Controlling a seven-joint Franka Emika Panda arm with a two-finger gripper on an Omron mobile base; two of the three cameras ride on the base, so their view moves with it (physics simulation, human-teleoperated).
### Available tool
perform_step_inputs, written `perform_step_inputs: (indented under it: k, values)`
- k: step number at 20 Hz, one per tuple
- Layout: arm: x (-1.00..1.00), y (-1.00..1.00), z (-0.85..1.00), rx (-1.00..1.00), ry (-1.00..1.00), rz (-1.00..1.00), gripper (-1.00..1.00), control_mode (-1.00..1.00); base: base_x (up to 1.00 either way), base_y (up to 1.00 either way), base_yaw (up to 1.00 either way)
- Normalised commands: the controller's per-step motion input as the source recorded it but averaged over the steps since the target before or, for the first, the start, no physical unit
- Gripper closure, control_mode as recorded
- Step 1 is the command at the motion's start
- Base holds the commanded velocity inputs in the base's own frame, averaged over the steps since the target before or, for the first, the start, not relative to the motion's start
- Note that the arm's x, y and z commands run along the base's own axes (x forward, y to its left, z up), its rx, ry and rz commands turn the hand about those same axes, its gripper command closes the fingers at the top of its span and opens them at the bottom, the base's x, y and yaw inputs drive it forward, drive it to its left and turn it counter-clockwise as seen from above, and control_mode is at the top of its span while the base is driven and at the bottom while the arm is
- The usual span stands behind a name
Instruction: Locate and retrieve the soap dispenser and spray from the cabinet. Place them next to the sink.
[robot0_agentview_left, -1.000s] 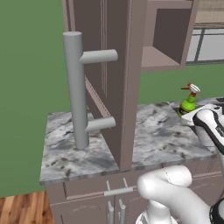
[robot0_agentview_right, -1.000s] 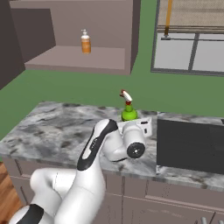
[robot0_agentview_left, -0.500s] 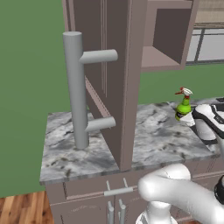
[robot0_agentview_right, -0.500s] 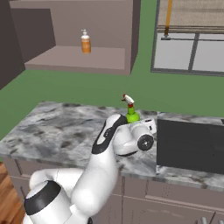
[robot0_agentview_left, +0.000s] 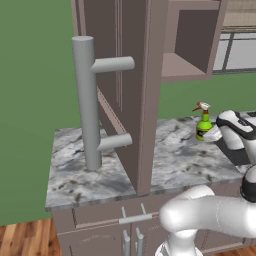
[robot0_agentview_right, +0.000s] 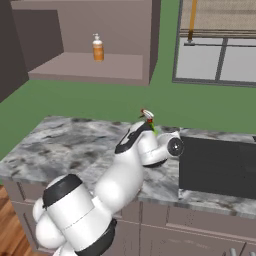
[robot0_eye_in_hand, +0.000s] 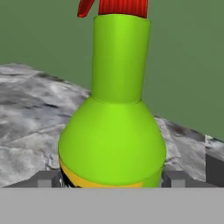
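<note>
Spray (robot0_eye_in_hand: 114, 127) top cut off

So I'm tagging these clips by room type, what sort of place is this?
Most likely a kitchen, a rendered one: a grey-veined marble countertop over low cupboards, a dark sink set into it, and an open wall cabinet above. A green spray bottle stands on the counter.

1. Spray (robot0_eye_in_hand: 113, 131), centre frame betw my fingers (robot0_eye_in_hand: 46, 179): smooth matt green plastic.
2. Countertop (robot0_agentview_left: 90, 175), lower left: grey-veined marble, polished.
3. Cabinet (robot0_agentview_left: 135, 75), upper centre: matt wood, grey bar handle (robot0_agentview_left: 86, 100).
</note>
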Motion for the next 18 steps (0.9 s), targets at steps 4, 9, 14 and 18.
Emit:
perform_step_inputs:
  k: [4,9,14,18]
  values:
    - [0.2,-0.06,-0.24,0.0,0.01,0.19,1.0,-1.0,0.0,0.0,0.0]
    - [0.21,-0.1,-0.09,0.0,0.01,0.2,1.0,-1.0,0.0,0.0,0.0]
    - [0.23,-0.17,-0.18,0.0,0.0,0.2,1.0,-1.0,0.0,0.0,0.0]
    - [0.24,-0.18,-0.2,0.0,0.0,0.22,1.0,-1.0,0.0,0.0,0.0]
